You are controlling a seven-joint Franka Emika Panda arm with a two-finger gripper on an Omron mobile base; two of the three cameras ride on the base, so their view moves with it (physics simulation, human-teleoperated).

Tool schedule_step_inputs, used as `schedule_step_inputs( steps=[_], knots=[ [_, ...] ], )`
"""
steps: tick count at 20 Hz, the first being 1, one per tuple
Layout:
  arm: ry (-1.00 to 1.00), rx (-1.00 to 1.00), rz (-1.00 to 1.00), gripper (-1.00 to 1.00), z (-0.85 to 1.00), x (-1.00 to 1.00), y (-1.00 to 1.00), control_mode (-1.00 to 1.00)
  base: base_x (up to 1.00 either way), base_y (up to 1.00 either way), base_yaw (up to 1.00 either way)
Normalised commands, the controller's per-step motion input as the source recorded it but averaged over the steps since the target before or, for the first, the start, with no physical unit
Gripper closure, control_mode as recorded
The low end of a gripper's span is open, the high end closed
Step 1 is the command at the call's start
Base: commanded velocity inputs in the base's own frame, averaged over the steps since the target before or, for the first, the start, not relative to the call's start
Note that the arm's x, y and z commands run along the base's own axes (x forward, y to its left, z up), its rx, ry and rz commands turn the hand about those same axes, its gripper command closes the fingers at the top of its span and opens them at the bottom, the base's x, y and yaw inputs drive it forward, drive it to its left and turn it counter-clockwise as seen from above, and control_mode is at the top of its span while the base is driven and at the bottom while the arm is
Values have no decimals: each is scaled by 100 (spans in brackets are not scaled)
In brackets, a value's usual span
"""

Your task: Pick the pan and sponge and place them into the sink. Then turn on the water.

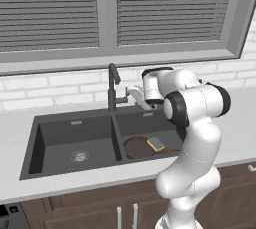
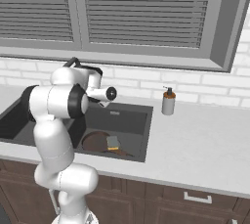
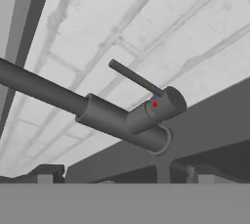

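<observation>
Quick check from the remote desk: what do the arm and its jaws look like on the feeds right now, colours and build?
The arm is glossy white, built of rounded, bulbous segments with dark, near-black bands at the joints. No loose cables or printed markings show on it. The gripper shows in the hand view as two small, dark grey, blocky jaws with squared tops, standing wide apart.

The arm (image 1: 192,173) is glossy white, built of rounded bulbous segments with black bands at the joints.
</observation>
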Motion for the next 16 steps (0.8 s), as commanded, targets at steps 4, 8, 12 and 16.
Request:
schedule_step_inputs(
  steps=[4, 8, 12, 16],
  knots=[
    [0, 0, 0, -100, -8, 12, 3, -100, 0, 0, 0],
    [0, 0, 0, -100, -8, 14, 3, -100, 0, 0, 0],
    [0, 0, 0, -100, -9, 12, 1, -100, 0, 0, 0],
    [0, 0, 0, -100, -13, 12, 2, -100, 0, 0, 0]
  ],
)
